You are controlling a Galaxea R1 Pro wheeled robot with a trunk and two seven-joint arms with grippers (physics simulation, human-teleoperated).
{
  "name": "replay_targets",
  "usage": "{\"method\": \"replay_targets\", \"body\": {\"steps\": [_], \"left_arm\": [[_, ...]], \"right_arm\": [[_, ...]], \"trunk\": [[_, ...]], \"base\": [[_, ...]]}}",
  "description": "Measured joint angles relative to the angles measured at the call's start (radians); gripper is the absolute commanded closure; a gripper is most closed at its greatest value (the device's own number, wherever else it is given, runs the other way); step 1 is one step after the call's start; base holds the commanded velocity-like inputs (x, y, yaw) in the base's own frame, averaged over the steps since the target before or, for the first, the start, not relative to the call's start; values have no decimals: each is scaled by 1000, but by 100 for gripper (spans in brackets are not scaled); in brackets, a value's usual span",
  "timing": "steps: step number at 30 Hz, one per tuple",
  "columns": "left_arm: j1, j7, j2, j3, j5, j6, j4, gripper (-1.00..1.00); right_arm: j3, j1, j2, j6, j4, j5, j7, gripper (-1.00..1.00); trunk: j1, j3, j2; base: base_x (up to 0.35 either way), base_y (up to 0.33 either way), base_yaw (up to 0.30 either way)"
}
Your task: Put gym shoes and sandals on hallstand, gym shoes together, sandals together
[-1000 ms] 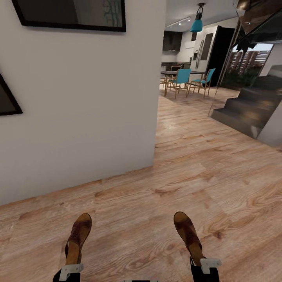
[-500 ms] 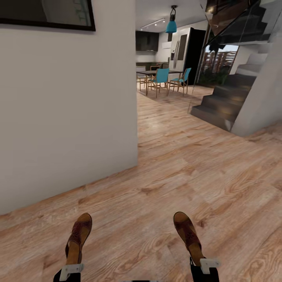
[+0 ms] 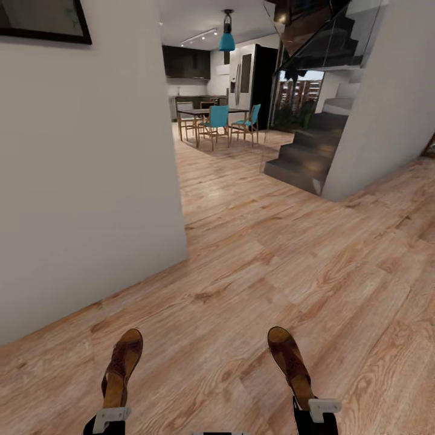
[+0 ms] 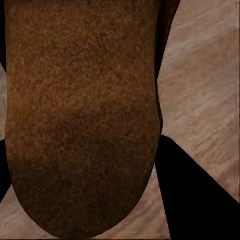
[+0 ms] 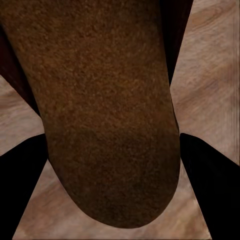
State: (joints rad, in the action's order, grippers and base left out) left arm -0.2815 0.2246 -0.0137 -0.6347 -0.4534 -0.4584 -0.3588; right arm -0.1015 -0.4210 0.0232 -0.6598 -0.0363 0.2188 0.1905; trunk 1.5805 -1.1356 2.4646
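Each hand carries one dark brown leather open sandal with a tan flat sole, toes pointing forward, at the bottom of the head view: the left hand point(image 3: 110, 415) is closed on the left sandal point(image 3: 121, 367) at its heel end, and the right hand point(image 3: 316, 409) is closed on the right sandal point(image 3: 290, 362) likewise. In the left wrist view the sandal's brown footbed point(image 4: 82, 115) lies between the dark fingers point(image 4: 195, 195), and the right wrist view shows the same arrangement, footbed point(image 5: 107, 110) between fingers point(image 5: 212, 185). Both sandals are clear of the light brown wood-grain plank corridor floor point(image 3: 272, 254), held above it. Ahead stand a plain white wall point(image 3: 90, 181) at the left, a dark staircase point(image 3: 308, 151) at the right, and a dining table with teal chairs point(image 3: 219, 118) in the far room. The hallstand and the gym shoes are not seen from here, so the step in hand is judged to be transit toward the rack. To do it well, the base should turn smoothly, both grips should be kept firm and level, and the two sandals should arrive side by side, ready to be set down adjacent on the surface.
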Motion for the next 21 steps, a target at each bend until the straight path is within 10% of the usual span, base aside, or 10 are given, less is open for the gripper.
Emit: {"method": "replay_targets", "body": {"steps": [21], "left_arm": [[0, -1, -1, 0, 0, 0, 0, 100]], "right_arm": [[-1, 0, 0, 0, 0, 0, 0, 100]], "trunk": [[0, 0, 0]], "base": [[285, -141, -300]]}}
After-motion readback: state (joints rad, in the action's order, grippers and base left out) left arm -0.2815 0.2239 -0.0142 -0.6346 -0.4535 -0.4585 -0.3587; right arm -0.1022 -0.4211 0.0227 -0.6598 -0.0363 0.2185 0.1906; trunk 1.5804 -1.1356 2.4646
